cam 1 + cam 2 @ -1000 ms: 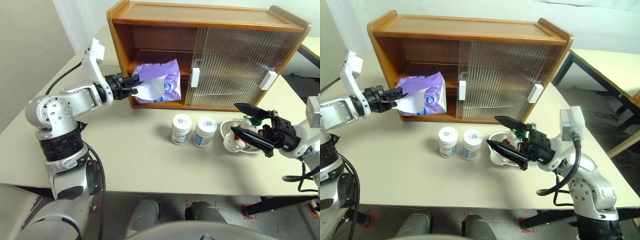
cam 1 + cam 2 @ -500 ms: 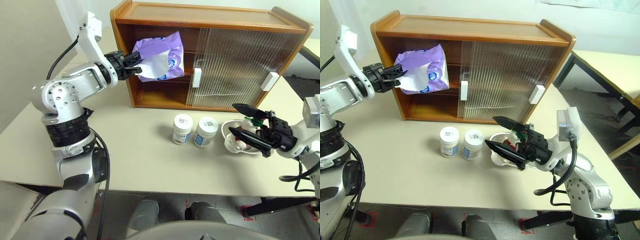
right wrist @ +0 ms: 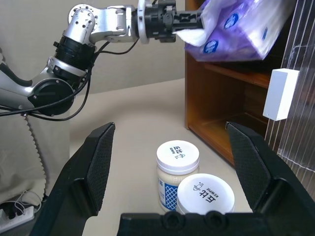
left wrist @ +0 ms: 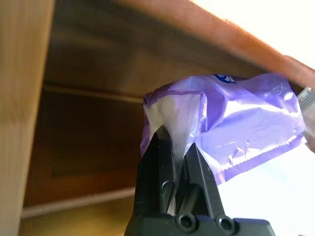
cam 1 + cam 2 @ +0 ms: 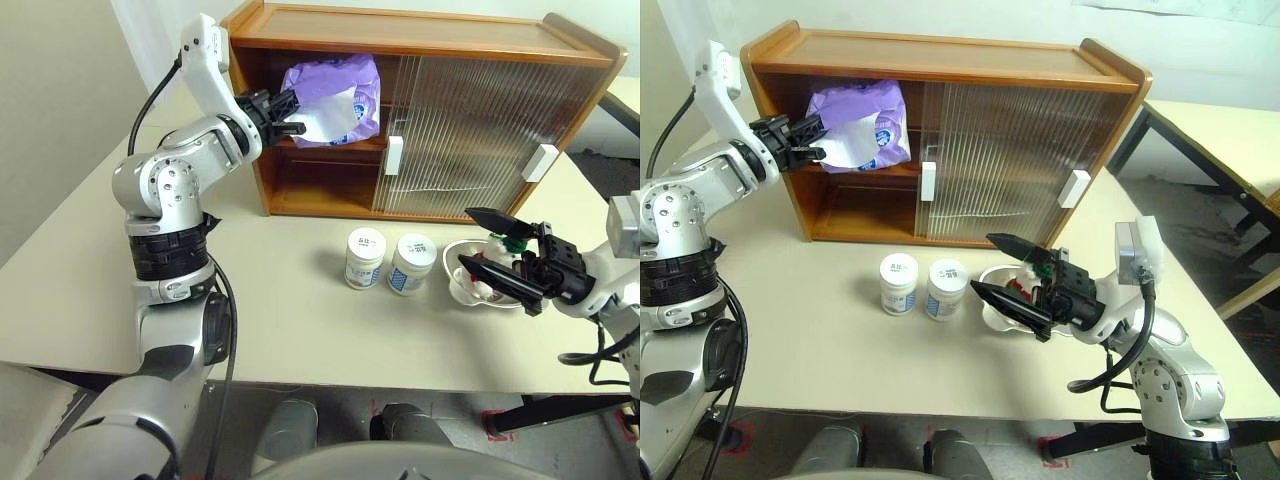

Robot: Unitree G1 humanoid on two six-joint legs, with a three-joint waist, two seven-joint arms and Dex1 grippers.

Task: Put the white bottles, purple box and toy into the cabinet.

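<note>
My left gripper (image 5: 296, 112) is shut on the white tissue sticking out of the purple box (image 5: 335, 100). It holds the box at the open left side of the cabinet (image 5: 420, 30), level with the upper compartment above the inner shelf. Whether the box rests on the shelf I cannot tell. Two white bottles (image 5: 365, 257) (image 5: 409, 263) stand side by side on the table in front of the cabinet. To their right the toy (image 5: 1018, 288) lies in a bowl (image 5: 455, 288), partly hidden behind my open right gripper (image 5: 466, 236), which hovers over it.
Both ribbed sliding doors (image 5: 480, 120) cover the cabinet's right part; the lower left compartment (image 5: 320, 180) is open. The beige table (image 5: 280, 310) has free room left of the bottles. Another table (image 5: 1210, 130) stands at the far right.
My left gripper has lifted the purple box from the cabinet's lower opening up to the upper compartment and moved it closer in. The right gripper, bottles and toy have stayed put.
</note>
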